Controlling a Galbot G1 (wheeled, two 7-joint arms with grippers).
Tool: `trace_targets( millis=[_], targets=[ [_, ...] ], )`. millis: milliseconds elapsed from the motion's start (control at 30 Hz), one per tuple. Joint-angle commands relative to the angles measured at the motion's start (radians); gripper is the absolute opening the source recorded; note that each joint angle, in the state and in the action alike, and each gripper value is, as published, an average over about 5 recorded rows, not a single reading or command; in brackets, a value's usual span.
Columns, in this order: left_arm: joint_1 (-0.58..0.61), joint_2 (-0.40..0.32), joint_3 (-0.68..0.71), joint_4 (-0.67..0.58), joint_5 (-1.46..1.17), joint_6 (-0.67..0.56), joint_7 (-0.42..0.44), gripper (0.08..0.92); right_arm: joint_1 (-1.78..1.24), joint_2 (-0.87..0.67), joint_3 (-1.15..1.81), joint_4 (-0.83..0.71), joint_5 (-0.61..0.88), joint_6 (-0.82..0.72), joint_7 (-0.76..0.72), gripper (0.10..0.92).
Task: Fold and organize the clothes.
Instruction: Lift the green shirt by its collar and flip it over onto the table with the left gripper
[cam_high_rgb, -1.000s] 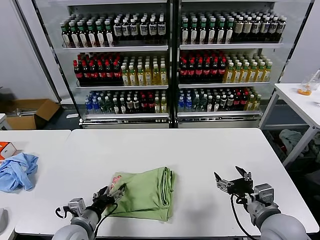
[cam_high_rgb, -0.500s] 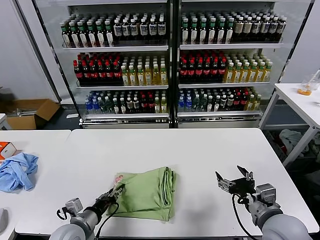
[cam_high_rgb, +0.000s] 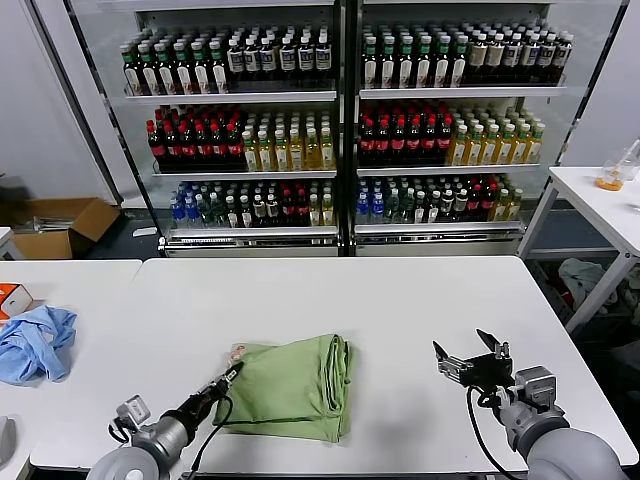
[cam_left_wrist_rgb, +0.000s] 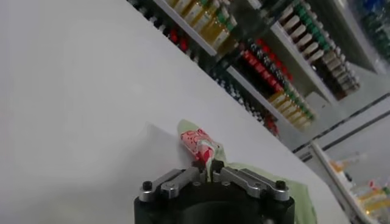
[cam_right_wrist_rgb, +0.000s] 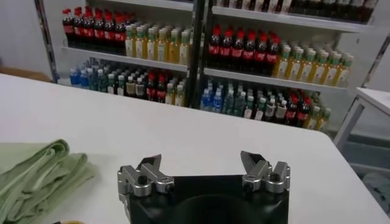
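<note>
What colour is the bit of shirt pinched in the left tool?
Red-and-white print on pale green: the shirt corner in the left tool, clearest in the left wrist view.

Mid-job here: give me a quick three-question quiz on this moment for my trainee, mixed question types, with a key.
1. True or false: the left tool is shut on the green shirt.
2. Which tool hangs open above the bare white table? A left, B right.
3. Fill in: the blue cloth lies on the robot's ____ side of the shirt.

Key:
1. True; it pinches the shirt's left edge, near the red-and-white print.
2. B; the right tool is apart from the shirt.
3. Left.
</note>
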Motion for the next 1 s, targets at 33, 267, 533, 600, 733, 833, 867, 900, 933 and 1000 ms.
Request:
trace_targets(
  millis=[33,267,533,600,733,833,867,900,933,1000],
  targets=[
    [0.013,0.058,-0.236,-0.031,-0.087,0.003,0.003,0.106,-0.002,-0.002,0.015,0.002,0.007,0.0,0.0,0.823],
    [0.024,0.282,-0.549,-0.071,0.017,0.004,0.053,0.106,0.013,-0.021,0.023,0.008,0.031,0.0,-0.001,0.823],
    [0.002,0.337,-0.436,-0.194,0.224,0.002,0.071,0.106,0.03,-0.035,0.025,0.015,0.051,0.0,0.0,0.823],
    [-0.007,0.303,-0.307,-0.238,0.318,0.001,0.064,0.106,0.031,-0.035,0.023,0.017,0.05,0.0,0.001,0.823],
    [-0.062,0.206,0.032,-0.246,0.553,-0.017,0.043,0.106,0.03,-0.035,0.022,0.022,0.045,0.0,0.002,0.823],
    [-0.141,0.117,0.246,-0.184,0.679,-0.026,0.022,0.106,0.028,-0.033,0.025,0.026,0.04,0.0,0.003,0.823],
    [-0.171,0.088,0.299,-0.162,0.697,-0.026,0.017,0.106,0.026,-0.031,0.026,0.028,0.039,0.0,0.003,0.823],
    [-0.202,0.059,0.347,-0.138,0.697,-0.025,0.011,0.106,0.024,-0.03,0.027,0.029,0.037,0.0,0.003,0.823],
    [-0.231,0.032,0.386,-0.116,0.683,-0.023,0.004,0.106,0.022,-0.029,0.029,0.029,0.035,0.0,0.003,0.823],
    [-0.281,-0.017,0.445,-0.075,0.621,-0.017,-0.015,0.106,0.016,-0.029,0.035,0.029,0.033,0.001,0.002,0.823]
  ],
)
